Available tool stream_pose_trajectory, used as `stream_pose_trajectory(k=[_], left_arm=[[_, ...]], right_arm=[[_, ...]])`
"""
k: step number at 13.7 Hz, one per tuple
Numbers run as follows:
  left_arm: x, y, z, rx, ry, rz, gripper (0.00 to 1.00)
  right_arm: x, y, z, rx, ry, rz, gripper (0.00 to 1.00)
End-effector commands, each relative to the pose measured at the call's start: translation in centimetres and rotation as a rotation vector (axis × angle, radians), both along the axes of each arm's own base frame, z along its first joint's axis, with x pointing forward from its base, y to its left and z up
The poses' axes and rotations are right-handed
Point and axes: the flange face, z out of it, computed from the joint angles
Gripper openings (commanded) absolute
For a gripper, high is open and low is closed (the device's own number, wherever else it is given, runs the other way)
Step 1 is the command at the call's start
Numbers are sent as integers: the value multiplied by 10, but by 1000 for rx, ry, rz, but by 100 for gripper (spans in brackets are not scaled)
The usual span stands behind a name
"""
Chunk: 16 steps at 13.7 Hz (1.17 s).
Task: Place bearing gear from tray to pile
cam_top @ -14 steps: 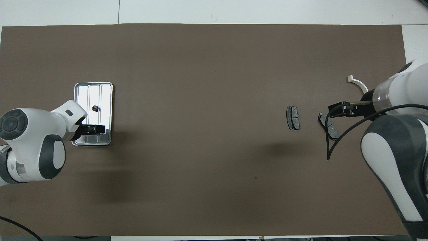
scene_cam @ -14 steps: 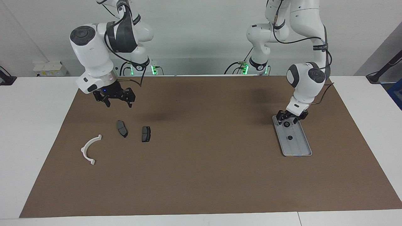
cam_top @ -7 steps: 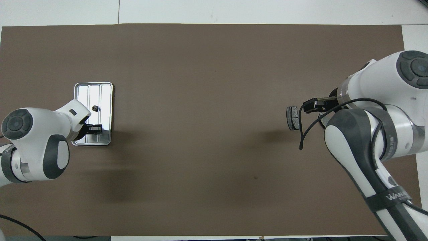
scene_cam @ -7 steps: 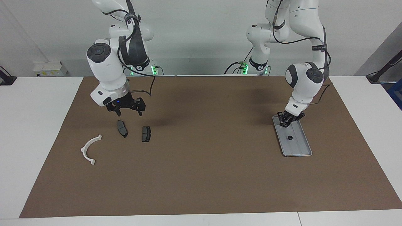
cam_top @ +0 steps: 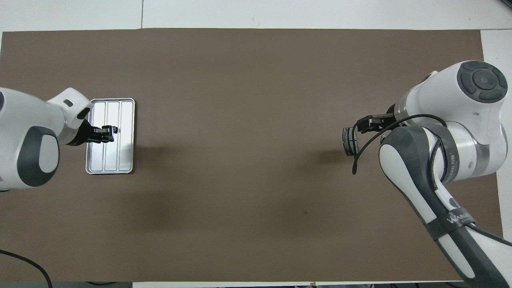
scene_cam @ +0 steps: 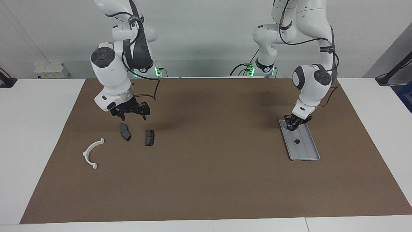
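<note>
left gripper [scene_cam: 292,126] jaws pinched on a small, stiff, likely slippery bearing gear over the tray [scene_cam: 308,154], lower-right frame; best gripped across its rim.

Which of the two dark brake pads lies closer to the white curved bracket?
The brake pad nearer the white bracket, toward the right arm's end of the table; the other brake pad lies toward the tray's end.

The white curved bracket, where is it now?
The white bracket lies on the brown mat at the right arm's end, beside the two brake pads.
</note>
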Motion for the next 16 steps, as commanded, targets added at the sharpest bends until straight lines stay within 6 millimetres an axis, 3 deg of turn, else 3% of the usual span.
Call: stream_pose_trajectory(k=[1,4,6,7,11,16], left_arm=[[10,-127,19,-1,10,106,0],[-25,-249,14,30,-71,195,0],[-42,-315,-21,63,-68,214,0],[-36,-334,-37,74,-71,240,0],[-40,-364,-69,71,-97,251,0],[-61,-382,-88,54,-110,253,0]], right_arm=[[0,0,1,15,-14,-11,100],[0,-2,1,15,-13,-12,100],[0,-5,1,15,-10,-14,100],[0,-10,0,14,-1,-14,100],[3,-38,4,16,-1,23,100],[4,-41,6,16,-7,18,100]])
